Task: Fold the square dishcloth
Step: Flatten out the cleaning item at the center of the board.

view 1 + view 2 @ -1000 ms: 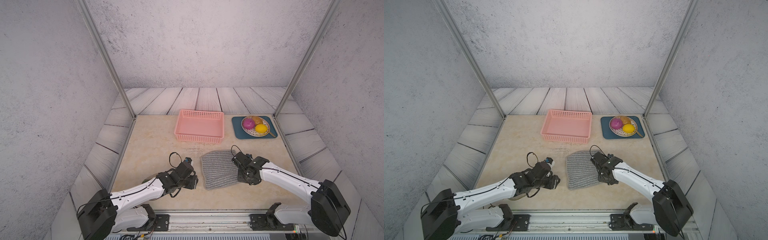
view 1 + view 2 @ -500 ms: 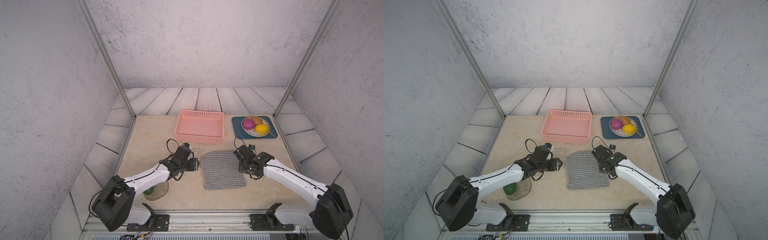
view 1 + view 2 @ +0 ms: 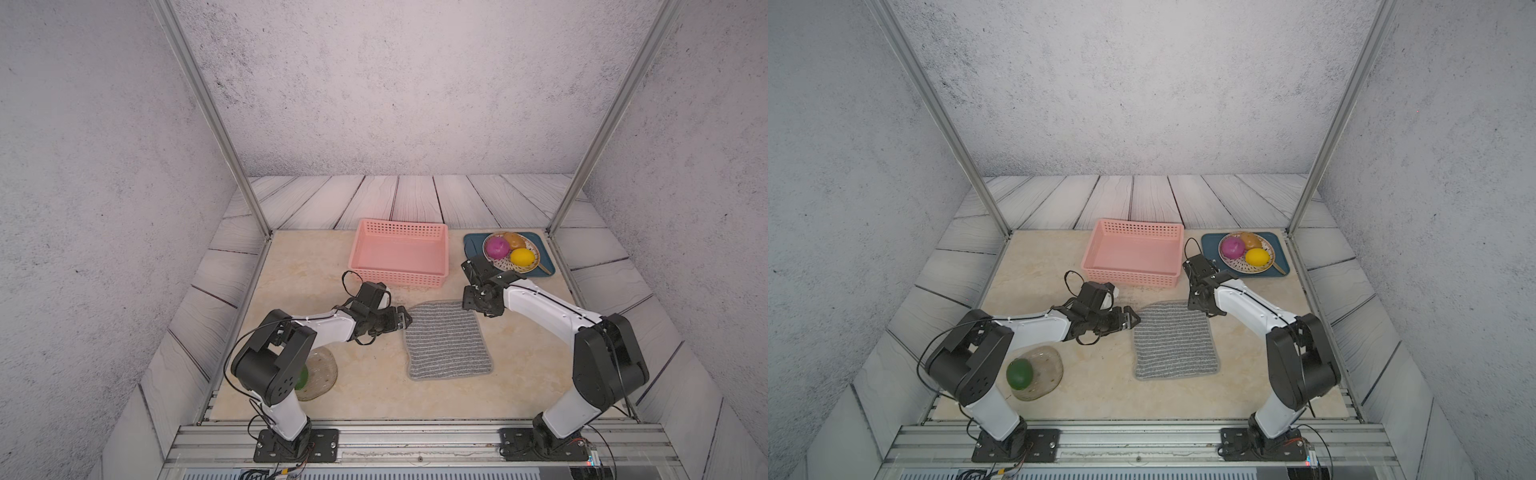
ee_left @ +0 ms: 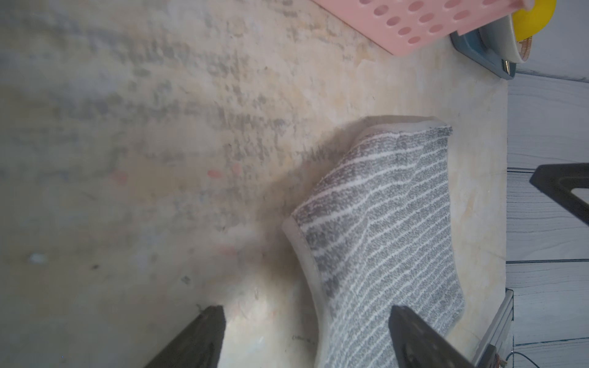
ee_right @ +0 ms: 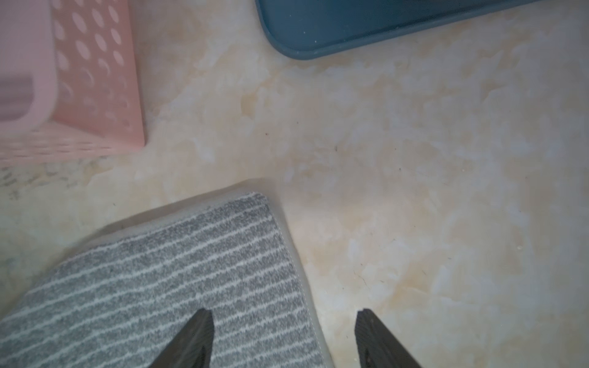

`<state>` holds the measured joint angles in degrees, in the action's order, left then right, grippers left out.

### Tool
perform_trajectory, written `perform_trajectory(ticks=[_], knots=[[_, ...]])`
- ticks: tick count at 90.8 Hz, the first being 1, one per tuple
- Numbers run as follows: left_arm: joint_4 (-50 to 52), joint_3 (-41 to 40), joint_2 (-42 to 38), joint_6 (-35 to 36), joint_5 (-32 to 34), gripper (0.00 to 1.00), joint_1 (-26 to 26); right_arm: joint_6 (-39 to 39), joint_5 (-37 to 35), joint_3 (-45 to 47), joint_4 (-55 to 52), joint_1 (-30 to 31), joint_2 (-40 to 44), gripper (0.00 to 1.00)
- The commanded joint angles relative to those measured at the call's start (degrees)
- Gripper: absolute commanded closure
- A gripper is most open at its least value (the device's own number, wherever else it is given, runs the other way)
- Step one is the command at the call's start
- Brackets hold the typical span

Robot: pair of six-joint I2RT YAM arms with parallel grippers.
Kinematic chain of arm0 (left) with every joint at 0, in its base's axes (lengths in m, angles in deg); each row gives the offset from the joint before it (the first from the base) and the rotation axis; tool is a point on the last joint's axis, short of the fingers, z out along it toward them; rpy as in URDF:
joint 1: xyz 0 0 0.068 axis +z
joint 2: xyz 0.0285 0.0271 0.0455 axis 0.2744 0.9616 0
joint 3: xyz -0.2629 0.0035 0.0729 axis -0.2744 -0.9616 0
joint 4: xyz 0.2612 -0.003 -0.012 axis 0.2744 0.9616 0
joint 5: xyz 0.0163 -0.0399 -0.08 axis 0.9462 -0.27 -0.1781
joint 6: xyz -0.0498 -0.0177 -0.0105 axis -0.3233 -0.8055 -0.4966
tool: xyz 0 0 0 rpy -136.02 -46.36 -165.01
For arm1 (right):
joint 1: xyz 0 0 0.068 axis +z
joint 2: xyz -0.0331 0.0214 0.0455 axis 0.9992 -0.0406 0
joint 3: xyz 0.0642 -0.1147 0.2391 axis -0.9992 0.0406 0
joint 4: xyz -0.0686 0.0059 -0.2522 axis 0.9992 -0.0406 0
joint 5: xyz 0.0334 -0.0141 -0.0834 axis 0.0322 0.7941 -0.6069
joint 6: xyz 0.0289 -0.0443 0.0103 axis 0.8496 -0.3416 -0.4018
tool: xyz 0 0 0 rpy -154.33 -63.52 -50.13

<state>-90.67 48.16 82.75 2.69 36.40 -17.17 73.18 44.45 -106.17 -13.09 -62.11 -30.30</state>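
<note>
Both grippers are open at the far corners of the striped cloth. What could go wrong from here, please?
The left gripper straddles a raised, wavy edge of the square dishcloth; closing there may catch a bunch, so the fold may come out skewed.
The right gripper works near the pink basket and blue tray; a wide swing could knock them.

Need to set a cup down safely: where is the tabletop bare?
Bare: the far corner left of the pink basket; the strip between the dishcloth and the front rail. Crowded: the dishcloth's far edge, with left gripper and right gripper there.
</note>
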Motion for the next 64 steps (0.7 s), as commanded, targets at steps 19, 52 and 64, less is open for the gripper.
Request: perform_trajectory(ticks=[19, 52, 64], knots=[[-9.0, 4.9, 6.7, -3.8, -6.4, 0.18, 0.2, -1.9, 3.8, -3.8, 3.2, -2.8, -8.8, 0.33], [-20.3, 8.1, 9.8, -5.7, -9.5, 0.26, 0.1, -1.1, 7.5, -2.6, 6.5, -5.3, -12.6, 0.42], [-24.0, 9.2, 10.1, -5.9, -10.8, 0.30, -0.2, -0.9, 7.6, -2.1, 6.8, -5.6, -12.3, 0.43]])
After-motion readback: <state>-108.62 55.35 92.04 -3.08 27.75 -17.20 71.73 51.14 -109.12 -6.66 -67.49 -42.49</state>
